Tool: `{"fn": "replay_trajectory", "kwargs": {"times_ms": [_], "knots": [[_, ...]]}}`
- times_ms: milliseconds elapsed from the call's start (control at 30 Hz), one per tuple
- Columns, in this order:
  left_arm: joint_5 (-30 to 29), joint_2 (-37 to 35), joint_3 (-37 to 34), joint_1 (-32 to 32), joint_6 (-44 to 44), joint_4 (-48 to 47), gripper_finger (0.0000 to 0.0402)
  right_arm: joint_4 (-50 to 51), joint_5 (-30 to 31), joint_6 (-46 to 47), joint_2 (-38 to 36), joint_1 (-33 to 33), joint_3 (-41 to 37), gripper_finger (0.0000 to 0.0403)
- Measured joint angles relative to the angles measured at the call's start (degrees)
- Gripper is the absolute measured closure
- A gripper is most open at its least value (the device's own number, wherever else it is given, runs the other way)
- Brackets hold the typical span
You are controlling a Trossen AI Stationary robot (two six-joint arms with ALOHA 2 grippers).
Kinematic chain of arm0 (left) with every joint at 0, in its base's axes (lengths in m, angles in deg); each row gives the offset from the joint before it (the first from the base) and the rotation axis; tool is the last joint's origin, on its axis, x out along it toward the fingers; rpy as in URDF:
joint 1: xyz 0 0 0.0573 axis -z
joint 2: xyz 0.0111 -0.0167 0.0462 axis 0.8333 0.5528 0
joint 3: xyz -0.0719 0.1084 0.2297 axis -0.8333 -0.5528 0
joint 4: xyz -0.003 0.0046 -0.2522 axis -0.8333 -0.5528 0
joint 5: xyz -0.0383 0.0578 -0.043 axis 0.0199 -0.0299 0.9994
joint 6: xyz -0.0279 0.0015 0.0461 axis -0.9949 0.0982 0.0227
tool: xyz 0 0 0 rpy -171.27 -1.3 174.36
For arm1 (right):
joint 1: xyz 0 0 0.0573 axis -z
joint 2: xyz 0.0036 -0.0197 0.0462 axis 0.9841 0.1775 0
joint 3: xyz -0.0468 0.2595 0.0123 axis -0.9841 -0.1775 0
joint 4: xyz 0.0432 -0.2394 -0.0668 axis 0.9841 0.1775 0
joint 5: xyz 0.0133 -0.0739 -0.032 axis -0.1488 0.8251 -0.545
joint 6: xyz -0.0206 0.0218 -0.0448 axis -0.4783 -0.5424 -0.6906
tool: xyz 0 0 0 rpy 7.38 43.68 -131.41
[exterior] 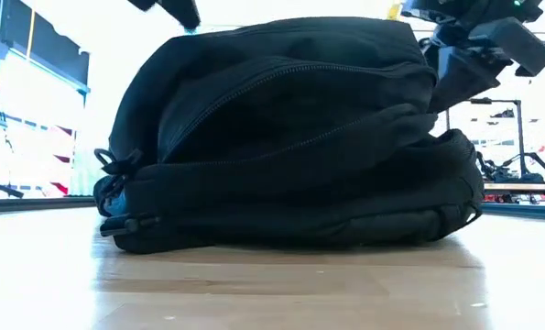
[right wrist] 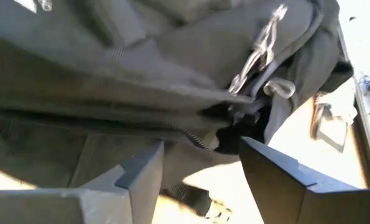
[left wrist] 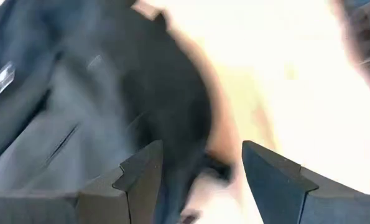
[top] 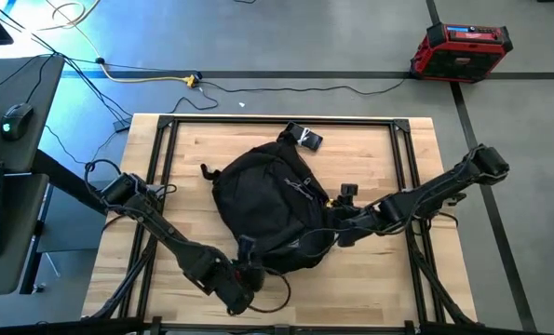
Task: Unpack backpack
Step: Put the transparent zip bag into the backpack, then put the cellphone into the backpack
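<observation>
We see the rounded black fabric backpack (top: 269,207) lying mid-table, unzipped. The right gripper (right wrist: 200,165), fingers spread, sits at its right side near the grey zipper pulls (right wrist: 259,53); the left gripper (left wrist: 200,168), fingers spread, hovers at its near edge. We judge opening well under way: next, pinch a pull.

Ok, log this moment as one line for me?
backpack: unzipped, flat on table | left tool: open at backpack's near edge, holding nothing | right tool: open beside zipper pulls
</observation>
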Motion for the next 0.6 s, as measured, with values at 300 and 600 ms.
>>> {"fn": "replay_trajectory", "kwargs": {"times_ms": [300,600], "knots": [[1.7,1.6,0.0,-3.0,10.4,14.6,0.0202,1.2,-0.1,1.6,0.0,-1.1,-0.5,0.0173],[1.7,7.7,0.0,-9.3,8.5,15.7,0.0202,0.0,-0.7,1.4,0.0,-1.1,-0.5,0.0169]]}}
